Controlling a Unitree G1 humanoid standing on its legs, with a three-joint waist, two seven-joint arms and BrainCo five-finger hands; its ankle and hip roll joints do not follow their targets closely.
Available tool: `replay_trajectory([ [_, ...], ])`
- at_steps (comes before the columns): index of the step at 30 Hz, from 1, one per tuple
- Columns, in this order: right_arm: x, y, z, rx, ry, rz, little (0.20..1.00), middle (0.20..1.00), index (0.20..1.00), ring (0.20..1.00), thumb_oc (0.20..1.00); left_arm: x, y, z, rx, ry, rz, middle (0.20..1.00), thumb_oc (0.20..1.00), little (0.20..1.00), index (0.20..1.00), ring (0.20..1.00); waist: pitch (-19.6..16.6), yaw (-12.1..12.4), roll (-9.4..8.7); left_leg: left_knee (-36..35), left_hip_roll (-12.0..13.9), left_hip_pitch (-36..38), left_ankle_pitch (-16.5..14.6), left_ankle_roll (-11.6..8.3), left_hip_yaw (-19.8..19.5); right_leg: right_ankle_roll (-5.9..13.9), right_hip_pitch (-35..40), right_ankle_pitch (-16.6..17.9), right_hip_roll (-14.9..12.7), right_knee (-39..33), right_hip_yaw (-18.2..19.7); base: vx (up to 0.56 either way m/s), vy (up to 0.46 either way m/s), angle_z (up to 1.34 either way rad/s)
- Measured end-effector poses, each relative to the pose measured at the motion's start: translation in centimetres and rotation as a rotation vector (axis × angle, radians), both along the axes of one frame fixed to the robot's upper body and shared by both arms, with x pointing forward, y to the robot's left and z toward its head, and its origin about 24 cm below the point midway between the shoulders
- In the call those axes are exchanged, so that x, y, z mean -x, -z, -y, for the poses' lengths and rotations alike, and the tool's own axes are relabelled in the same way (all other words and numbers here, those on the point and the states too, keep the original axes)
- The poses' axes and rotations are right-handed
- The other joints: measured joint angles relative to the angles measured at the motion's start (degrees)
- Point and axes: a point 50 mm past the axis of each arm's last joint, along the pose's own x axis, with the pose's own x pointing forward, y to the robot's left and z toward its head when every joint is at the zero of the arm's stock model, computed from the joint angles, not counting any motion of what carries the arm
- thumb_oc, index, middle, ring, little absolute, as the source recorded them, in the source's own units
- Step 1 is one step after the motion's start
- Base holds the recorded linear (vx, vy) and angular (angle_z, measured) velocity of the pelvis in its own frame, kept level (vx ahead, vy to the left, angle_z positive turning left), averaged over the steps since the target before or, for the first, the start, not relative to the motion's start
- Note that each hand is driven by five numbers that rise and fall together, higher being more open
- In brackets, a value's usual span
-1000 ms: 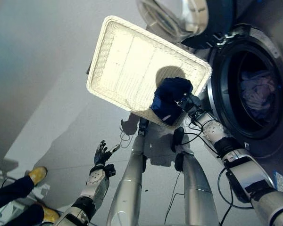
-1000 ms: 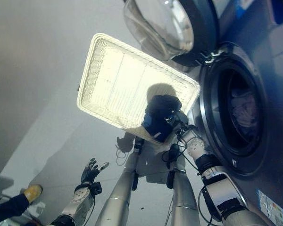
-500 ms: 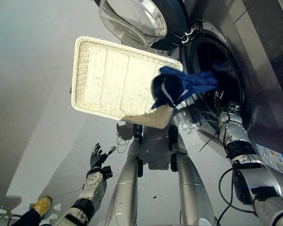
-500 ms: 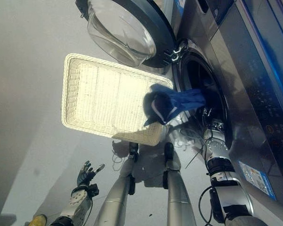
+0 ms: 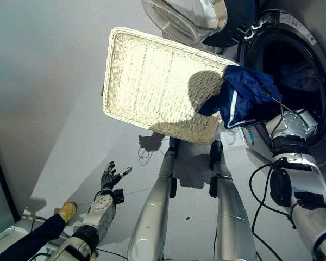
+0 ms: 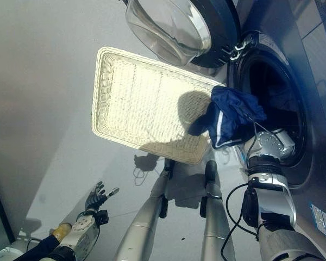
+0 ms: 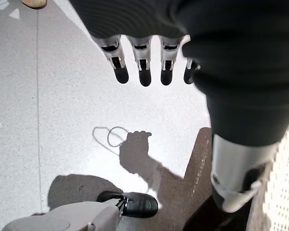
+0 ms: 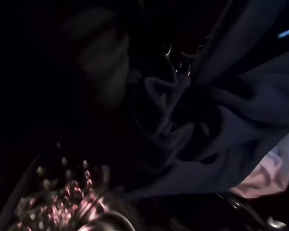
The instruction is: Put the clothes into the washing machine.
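While right hand [image 5: 280, 117] lifts garment [image 5: 242, 98] (navy).

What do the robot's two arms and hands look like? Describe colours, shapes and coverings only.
Both arms are smooth silver-grey shells joined by black bands. The left hand has silver fingers with dark tips, and a dark ribbed cover over its back and wrist. The right arm has a rounded silver wrist segment at the washing machine opening; its hand is hidden behind the navy garment.

Basket [image 5: 152, 81] raised above floor left of washer [image 5: 285, 76]; garment [image 5: 242, 98] btwn basket & washer drum, door [image 5: 190, 16] behind basket.
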Motion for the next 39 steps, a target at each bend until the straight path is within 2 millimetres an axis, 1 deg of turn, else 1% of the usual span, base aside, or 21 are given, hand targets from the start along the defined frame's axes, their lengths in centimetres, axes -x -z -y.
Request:
replay_trajectory([
  [2,-0.3,0.2,-0.2,-0.002,-0.036,-0.007,1.0,1.0,1.0,1.0,1.0,0.0,0.0,0.2,0.006,0.012,-0.001,1.0,1.0,1.0,1.0,1.0,0.0,0.0,-0.03,0.2,-0.2,0.6,0.0,0.0,-0.4,0.03,0.4,-0.1,-0.2,0.3,0.0,0.07,-0.003,0.01],
  [4,-0.8,0.6,-0.8,0.015,-0.095,-0.009,1.0,1.0,1.0,1.0,1.0,0.0,0.2,0.2,0.006,0.014,-0.011,1.0,1.0,1.0,1.0,1.0,0.0,-0.2,-0.03,0.5,-0.1,1.0,0.0,0.0,-0.5,-0.02,0.9,-0.1,-0.1,0.6,-0.1,0.04,-0.017,0.01],
  [6,-1.8,1.1,-1.6,0.066,-0.177,-0.009,1.0,1.0,1.0,1.0,1.0,0.1,0.3,0.5,-0.009,0.037,-0.023,1.0,1.0,1.0,1.0,1.0,0.0,-0.6,0.01,0.9,0.0,1.9,0.0,-0.01,-0.6,-0.28,1.5,-0.3,-0.1,1.6,-0.3,0.0,0.0,0.0],
  [8,-2.5,1.5,-2.4,0.155,-0.227,0.001,1.0,1.0,1.0,1.0,1.0,0.2,0.6,0.9,-0.02,0.052,-0.035,1.0,1.0,1.0,1.0,1.0,0.0,-0.9,0.03,1.2,0.0,2.4,-0.2,-0.15,-0.7,-0.57,1.8,-0.4,0.0,2.3,-0.4,0.0,0.0,0.0],
  [10,-3.4,1.8,-3.2,0.315,-0.279,0.047,1.0,1.0,1.0,1.0,1.0,0.5,1.1,1.3,-0.013,0.053,-0.056,1.0,1.0,1.0,1.0,1.0,-0.1,-1.4,0.06,1.8,0.1,2.6,-0.7,-0.51,-0.7,-0.58,2.0,-0.7,0.0,2.6,-0.5,-0.01,0.016,-0.01],
  [14,-4.2,2.0,-3.9,0.56,-0.366,0.115,1.0,1.0,1.0,1.0,1.0,0.7,1.5,2.3,-0.006,0.084,-0.066,1.0,1.0,1.0,1.0,1.0,-0.2,-1.6,0.17,2.5,0.2,1.9,-1.1,-0.48,-0.7,-1.09,1.5,-0.3,-0.4,1.9,-1.1,-0.02,0.035,-0.13],
  [16,-4.3,1.5,-3.6,0.702,-0.379,0.159,1.0,1.0,1.0,1.0,1.0,0.7,1.4,2.5,-0.001,0.085,-0.062,1.0,1.0,1.0,1.0,1.0,-0.2,-1.7,0.24,3.1,0.1,0.6,-1.5,-0.71,-0.7,-0.79,0.8,0.4,-0.2,0.9,-1.3,-0.02,0.022,-0.14],
  [17,-4.1,1.3,-3.3,0.759,-0.377,0.16,1.0,1.0,1.0,1.0,1.0,0.6,1.4,2.5,-0.001,0.084,-0.061,1.0,1.0,1.0,1.0,1.0,-0.2,-1.7,0.25,3.1,0.0,0.3,-1.5,-0.7,-0.7,-0.79,0.7,1.3,-0.3,0.3,-1.2,-0.02,0.031,-0.08],
  [21,-3.9,-0.2,-2.8,0.995,-0.363,0.174,1.0,1.0,1.0,1.0,1.0,0.5,1.2,2.4,0.004,0.081,-0.053,1.0,1.0,1.0,1.0,1.0,-0.2,-2.1,0.25,3.0,-0.1,-0.2,-1.8,-0.28,-0.6,-0.19,0.5,2.0,-0.3,-0.5,-1.2,-0.01,0.029,-0.04],
  [23,-3.7,-0.9,-2.9,1.092,-0.339,0.221,1.0,1.0,1.0,1.0,1.0,0.4,1.1,2.2,0.007,0.065,-0.048,1.0,1.0,1.0,1.0,1.0,-0.2,-2.4,0.26,2.9,0.0,-0.3,-1.7,-0.24,-0.6,-0.39,0.5,2.2,-0.3,-0.6,-1.3,0.0,0.0,0.0],
  [28,-3.6,-1.2,-3.3,1.157,-0.317,0.293,1.0,1.0,1.0,1.0,1.0,0.2,0.9,1.9,0.01,0.056,-0.039,1.0,1.0,1.0,1.0,1.0,-0.2,-2.5,0.28,2.8,0.2,-0.2,-1.7,-0.24,-0.6,-0.51,0.5,1.9,-0.1,-0.7,-1.3,0.0,0.0,0.0],
  [32,-3.6,-1.5,-3.3,1.151,-0.296,0.334,1.0,1.0,1.0,1.0,1.0,0.2,1.0,1.9,0.012,0.059,-0.04,1.0,1.0,1.0,1.0,1.0,-0.2,-2.4,0.35,2.5,0.3,-0.2,-1.9,-0.5,-0.6,-0.63,0.4,1.8,0.0,-0.6,-1.5,0.0,0.009,0.01],
  [36,-3.6,-2.0,-3.3,1.118,-0.268,0.367,1.0,1.0,1.0,1.0,1.0,0.3,1.0,1.9,0.012,0.061,-0.043,1.0,1.0,1.0,1.0,1.0,-0.1,-2.3,0.55,2.5,0.6,-0.1,-1.8,-0.51,-0.4,-0.62,0.4,1.8,-0.1,-0.5,-1.4,0.0,0.021,0.0],
  [39,-3.4,-2.5,-3.5,1.031,-0.185,0.436,1.0,1.0,1.0,1.0,1.0,0.4,1.1,1.8,0.009,0.058,-0.049,1.0,1.0,1.0,1.0,1.0,-0.1,-2.5,0.79,2.3,0.5,-0.1,-1.8,-0.51,-0.3,-0.63,0.3,1.8,-0.1,-0.5,-1.3,0.0,0.02,-0.01],
])
